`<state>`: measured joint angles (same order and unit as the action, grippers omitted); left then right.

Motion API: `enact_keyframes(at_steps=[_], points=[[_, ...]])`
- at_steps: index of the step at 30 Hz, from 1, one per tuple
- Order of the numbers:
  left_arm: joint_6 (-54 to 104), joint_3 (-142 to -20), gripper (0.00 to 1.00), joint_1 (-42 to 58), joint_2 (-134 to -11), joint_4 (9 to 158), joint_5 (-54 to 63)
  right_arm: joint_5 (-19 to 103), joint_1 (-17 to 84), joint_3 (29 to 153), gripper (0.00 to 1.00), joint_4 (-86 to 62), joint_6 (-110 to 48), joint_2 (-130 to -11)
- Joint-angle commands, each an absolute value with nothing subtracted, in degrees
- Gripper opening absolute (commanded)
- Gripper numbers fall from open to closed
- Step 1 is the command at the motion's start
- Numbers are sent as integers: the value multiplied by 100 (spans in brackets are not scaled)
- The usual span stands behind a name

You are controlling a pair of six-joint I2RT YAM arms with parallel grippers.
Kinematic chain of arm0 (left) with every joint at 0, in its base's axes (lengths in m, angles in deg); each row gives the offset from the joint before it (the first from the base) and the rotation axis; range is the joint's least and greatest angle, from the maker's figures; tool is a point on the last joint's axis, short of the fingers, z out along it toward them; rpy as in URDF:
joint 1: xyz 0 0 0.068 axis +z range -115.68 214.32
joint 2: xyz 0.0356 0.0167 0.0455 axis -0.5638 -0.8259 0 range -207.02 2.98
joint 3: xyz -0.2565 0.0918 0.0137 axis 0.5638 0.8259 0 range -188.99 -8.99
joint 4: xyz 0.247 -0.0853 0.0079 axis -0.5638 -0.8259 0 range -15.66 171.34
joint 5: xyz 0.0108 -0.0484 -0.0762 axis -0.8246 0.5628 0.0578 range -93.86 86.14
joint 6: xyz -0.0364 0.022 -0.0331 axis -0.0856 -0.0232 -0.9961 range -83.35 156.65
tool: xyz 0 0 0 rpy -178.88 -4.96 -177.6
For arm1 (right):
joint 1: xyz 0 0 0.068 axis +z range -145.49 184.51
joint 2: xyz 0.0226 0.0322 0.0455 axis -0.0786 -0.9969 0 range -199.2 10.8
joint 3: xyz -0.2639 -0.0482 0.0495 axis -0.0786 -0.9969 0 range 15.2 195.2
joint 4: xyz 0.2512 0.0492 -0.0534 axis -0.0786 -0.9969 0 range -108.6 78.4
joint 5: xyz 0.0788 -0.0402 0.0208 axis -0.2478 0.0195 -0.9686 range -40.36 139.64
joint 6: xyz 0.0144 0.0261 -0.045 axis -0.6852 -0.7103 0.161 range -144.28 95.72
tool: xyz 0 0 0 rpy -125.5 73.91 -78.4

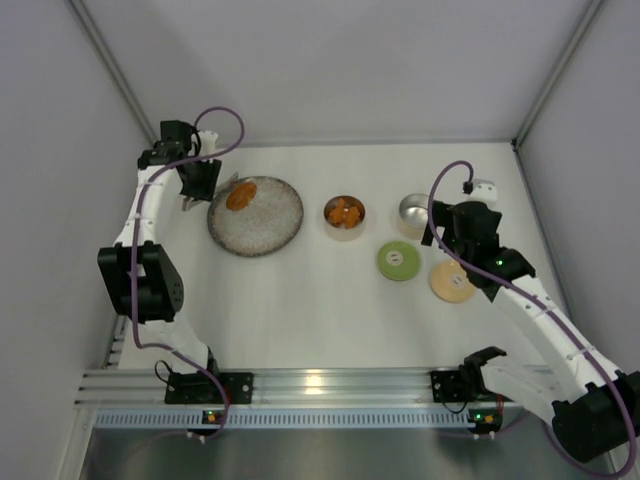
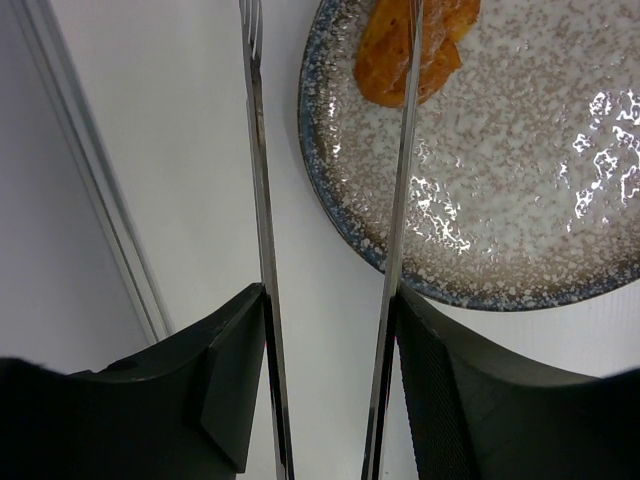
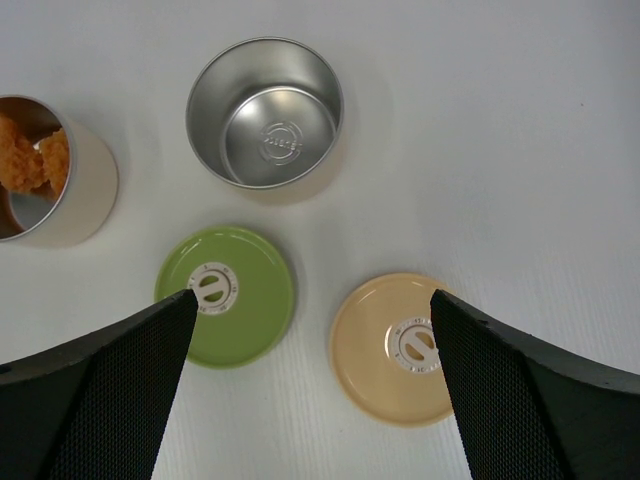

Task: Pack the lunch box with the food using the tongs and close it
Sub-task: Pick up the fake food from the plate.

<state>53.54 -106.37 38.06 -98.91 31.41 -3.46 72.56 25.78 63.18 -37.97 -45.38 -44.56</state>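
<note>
Plate (image 1: 270, 228) at far left carries one chunk (image 2: 382, 60); right of it on the worktop (image 1: 300, 310) stand a filled tin (image 1: 344, 215) and an empty tin (image 3: 265, 112), with the green lid (image 3: 225, 295) and tan lid (image 3: 400, 345) nearer. Reaching far, the left jaws clamp the tongs (image 2: 261, 200), one blade across the chunk; the right jaws gape wide over the lids

On the tabletop (image 1: 320, 320), the plate (image 1: 275, 230) lies at rear left, with one food chunk (image 1: 241, 195) on its far-left part. To the plate's right stands the left tin (image 1: 344, 234) with more food (image 1: 343, 210) in it, then the right tin (image 1: 416, 212). Before the right tin lie the left lid (image 1: 399, 261) and, just beside it, the right lid (image 1: 452, 281). The tongs (image 2: 262, 200) sit between the fingers (image 2: 470, 400) of the left gripper (image 2: 328, 300). One arm is over the tabletop left of the plate, the other over the lids.
</note>
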Motion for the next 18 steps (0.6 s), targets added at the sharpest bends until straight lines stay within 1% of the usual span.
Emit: enact_keyframes(at_steps=[1,5,10,18], points=[[5537,-10480,57,3774,-9749,3572,-81,7310,2683,6389,99,-3665,-4555,-4370],[5721,-10488,57,3774,-9652,3477,158,7328,2683,6354,99,-3735,-4607,-4317],[6020,-10199,57,3766,-9432,3458,861,7302,2683,6327,99,-3709,-4651,-4325],[6064,-10207,57,3757,-9932,3687,590,7302,2683,6406,99,-3770,-4590,-4343]])
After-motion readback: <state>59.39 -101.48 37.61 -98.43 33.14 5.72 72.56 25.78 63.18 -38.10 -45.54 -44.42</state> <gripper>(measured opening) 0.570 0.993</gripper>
